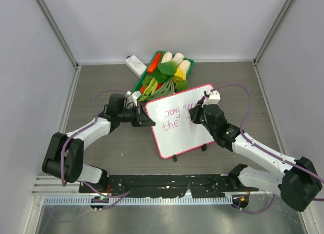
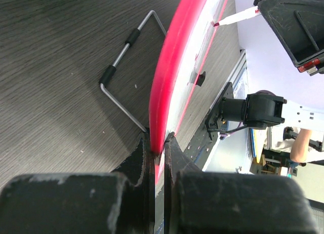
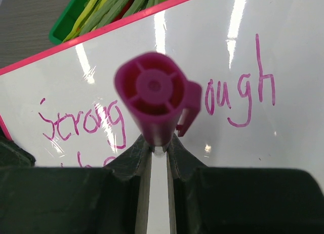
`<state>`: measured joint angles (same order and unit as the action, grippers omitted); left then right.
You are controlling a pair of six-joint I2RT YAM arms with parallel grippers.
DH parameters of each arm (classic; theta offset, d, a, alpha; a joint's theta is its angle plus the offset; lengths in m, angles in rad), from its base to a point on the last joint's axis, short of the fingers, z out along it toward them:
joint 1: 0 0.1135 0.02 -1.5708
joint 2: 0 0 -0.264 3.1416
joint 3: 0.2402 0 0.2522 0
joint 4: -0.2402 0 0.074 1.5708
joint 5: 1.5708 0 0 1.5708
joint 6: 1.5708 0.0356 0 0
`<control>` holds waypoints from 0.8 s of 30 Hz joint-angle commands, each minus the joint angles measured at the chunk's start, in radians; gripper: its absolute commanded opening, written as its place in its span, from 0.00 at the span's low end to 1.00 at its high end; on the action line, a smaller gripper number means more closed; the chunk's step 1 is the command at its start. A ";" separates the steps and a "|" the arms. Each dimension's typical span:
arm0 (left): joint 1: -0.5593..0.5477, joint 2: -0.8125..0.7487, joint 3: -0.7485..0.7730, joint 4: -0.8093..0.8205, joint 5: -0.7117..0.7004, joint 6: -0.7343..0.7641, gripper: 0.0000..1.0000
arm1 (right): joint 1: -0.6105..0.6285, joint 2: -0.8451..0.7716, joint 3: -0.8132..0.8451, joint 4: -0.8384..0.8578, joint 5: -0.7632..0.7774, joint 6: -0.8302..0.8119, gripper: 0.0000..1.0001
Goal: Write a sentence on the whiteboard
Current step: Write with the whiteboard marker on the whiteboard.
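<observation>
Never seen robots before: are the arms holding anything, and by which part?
The left end effector pinches the whiteboard by its pink-red edge; the right end effector clamps the marker just below its magenta cap.

Flat rectangular whiteboard [image 1: 187,135]: white face, pink-red rim; handwritten sentence [image 1: 174,114]: magenta; cylindrical plastic marker [image 3: 154,94]: magenta cap; rectangular plastic basket [image 3: 65,30]: green; wood-grain surface [image 1: 111,153]: grey-brown.

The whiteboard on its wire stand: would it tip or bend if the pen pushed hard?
Probably stiff: the whiteboard looks flat with a thick red rim. Alone it might tip or slide, propped on only a thin wire stand; the left gripper clamps its edge, likely steadying it.
</observation>
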<state>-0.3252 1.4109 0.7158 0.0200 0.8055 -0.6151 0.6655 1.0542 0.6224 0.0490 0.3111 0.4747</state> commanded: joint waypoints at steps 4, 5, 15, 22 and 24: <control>0.009 0.007 0.011 -0.049 -0.154 0.091 0.00 | -0.001 -0.016 -0.009 0.009 -0.030 -0.002 0.01; 0.011 0.007 0.011 -0.049 -0.154 0.091 0.00 | -0.001 -0.020 -0.012 0.005 -0.029 -0.002 0.01; 0.011 0.010 0.014 -0.052 -0.152 0.091 0.00 | -0.001 -0.042 -0.038 -0.037 0.009 -0.011 0.01; 0.011 0.008 0.017 -0.055 -0.152 0.091 0.00 | -0.001 -0.054 -0.044 -0.043 0.013 -0.021 0.01; 0.009 0.008 0.016 -0.057 -0.152 0.091 0.00 | 0.000 -0.059 -0.047 -0.043 0.003 -0.022 0.01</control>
<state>-0.3252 1.4109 0.7158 0.0170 0.8051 -0.6147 0.6655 1.0142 0.5903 0.0177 0.2974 0.4728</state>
